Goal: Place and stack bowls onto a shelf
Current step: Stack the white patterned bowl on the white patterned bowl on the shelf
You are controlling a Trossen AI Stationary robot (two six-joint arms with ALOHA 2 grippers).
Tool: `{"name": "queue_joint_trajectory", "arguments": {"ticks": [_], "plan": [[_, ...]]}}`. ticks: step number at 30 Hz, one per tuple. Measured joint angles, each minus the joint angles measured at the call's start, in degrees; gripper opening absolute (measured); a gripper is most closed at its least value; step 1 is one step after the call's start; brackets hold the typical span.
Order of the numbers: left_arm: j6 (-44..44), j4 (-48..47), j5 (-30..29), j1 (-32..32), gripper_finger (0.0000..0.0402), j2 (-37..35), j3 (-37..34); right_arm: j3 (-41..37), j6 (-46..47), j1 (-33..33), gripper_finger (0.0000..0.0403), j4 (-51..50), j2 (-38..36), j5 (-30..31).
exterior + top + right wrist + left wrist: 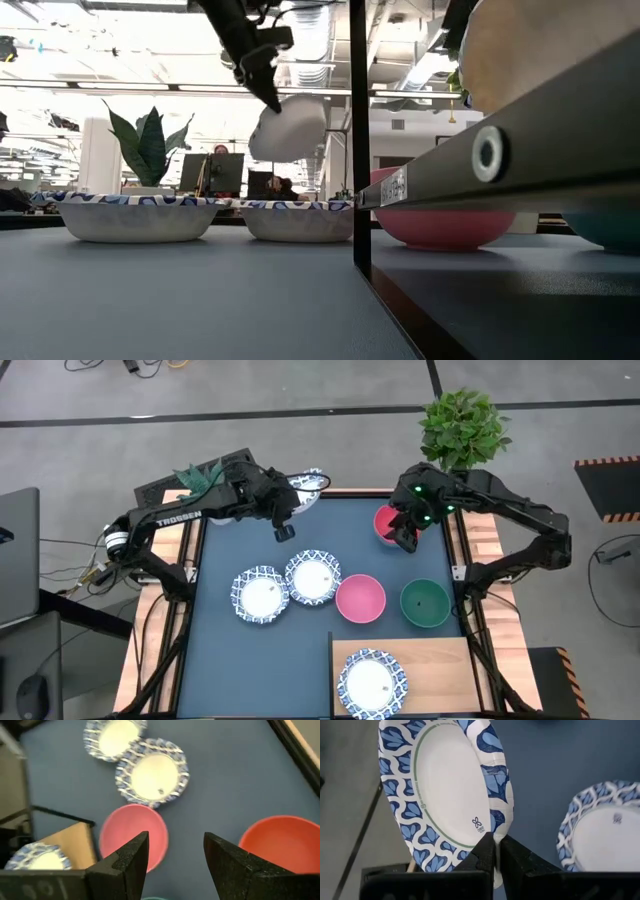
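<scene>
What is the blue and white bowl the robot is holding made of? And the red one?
The blue-patterned bowl pinched at its rim by the left tool looks like paper: thin wall, matte white inside, printed blue leaf pattern and a small printed logo. The red bowl near the open right tool looks like plastic, plain and evenly coloured with a smooth surface, though that is less certain.

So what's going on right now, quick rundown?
Left gripper shut on a blue-rimmed bowl, held off the table. Right gripper open above the red bowl. One bowl already on the shelf. Nothing blocking.
</scene>
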Motion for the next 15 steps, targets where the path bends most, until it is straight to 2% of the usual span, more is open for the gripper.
{"name": "queue_joint_trajectory", "arguments": {"ticks": [10, 15], "plan": [[0.4, 0.0, 0.5, -2.2, 0.0002, 0.0, 5.9, 0.0, 0.7, 2.8, 0.0214, 8.0, -8.6, -7.6], [1.5, 0.8, 2.3, -4.0, 0.0002, 0.0, 7.5, 0.0, 5.1, 4.4, 0.0214, 14.3, -13.3, -7.9]]}}
